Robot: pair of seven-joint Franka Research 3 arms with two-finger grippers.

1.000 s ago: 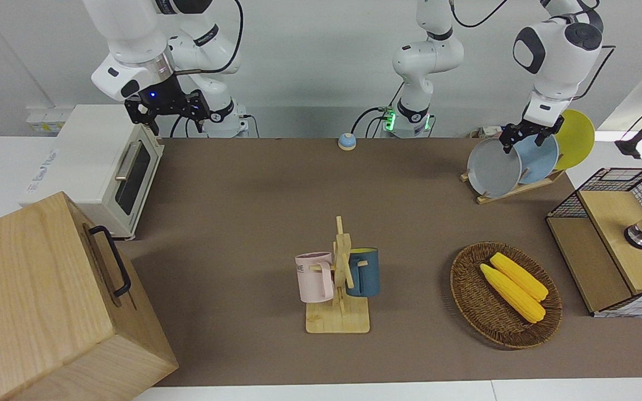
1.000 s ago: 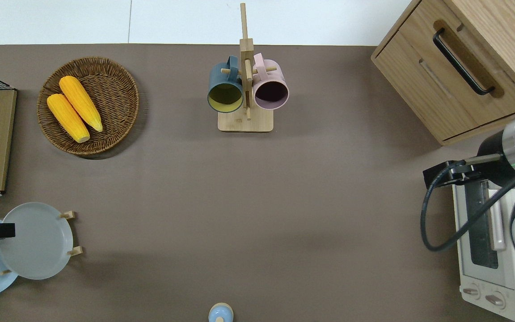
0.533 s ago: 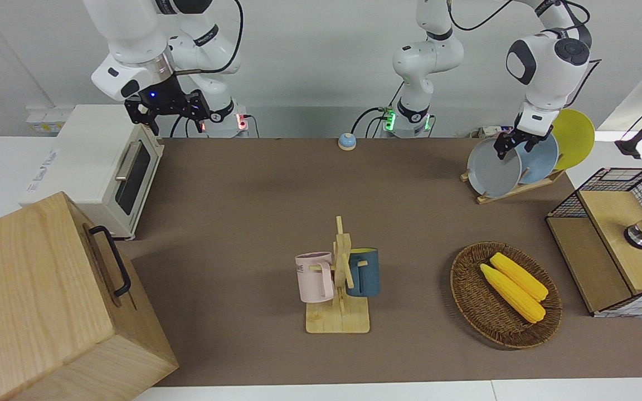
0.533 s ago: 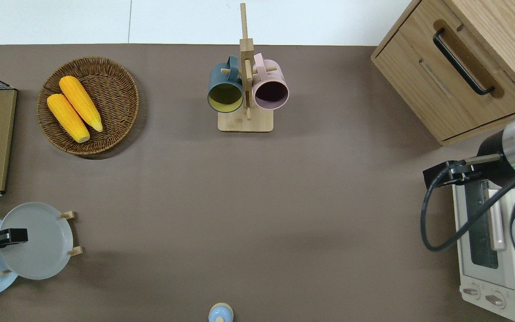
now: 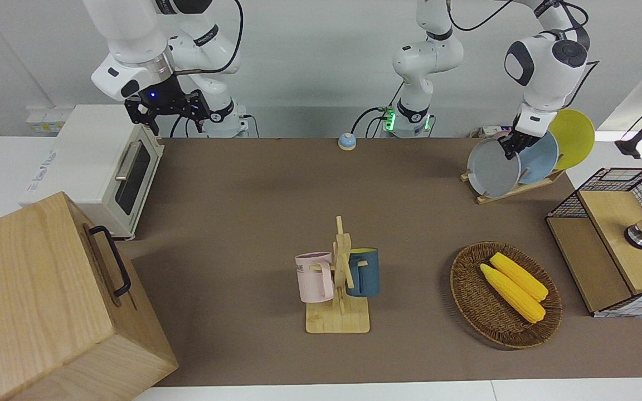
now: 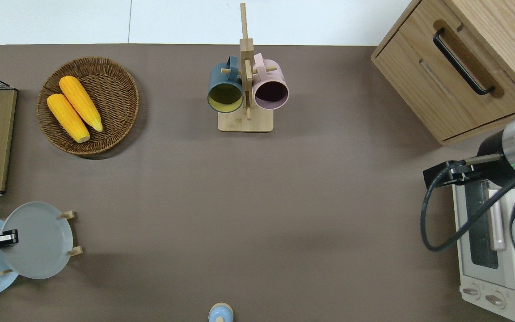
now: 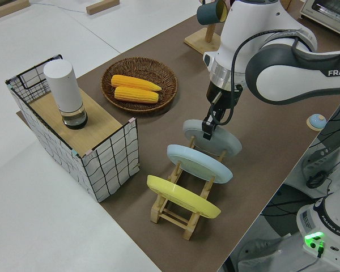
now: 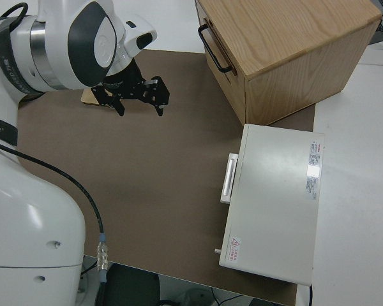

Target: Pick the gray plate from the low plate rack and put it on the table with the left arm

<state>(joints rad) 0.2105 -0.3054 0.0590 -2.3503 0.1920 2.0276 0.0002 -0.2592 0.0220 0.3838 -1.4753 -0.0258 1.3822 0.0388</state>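
One arm (image 7: pixel 283 62) lettered FRANKA, gray plate (image 7: pixel 212 136)

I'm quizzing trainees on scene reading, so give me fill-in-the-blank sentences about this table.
1. The left gripper is at the rim of the ____ plate.
2. The low plate rack holds ____ plates.
3. The wicker basket holds two ears of ____.
4. The right arm is ____.

Missing words: gray; three; corn; parked

White rounded arms (image 5: pixel 544 55) (black cables), black grippers
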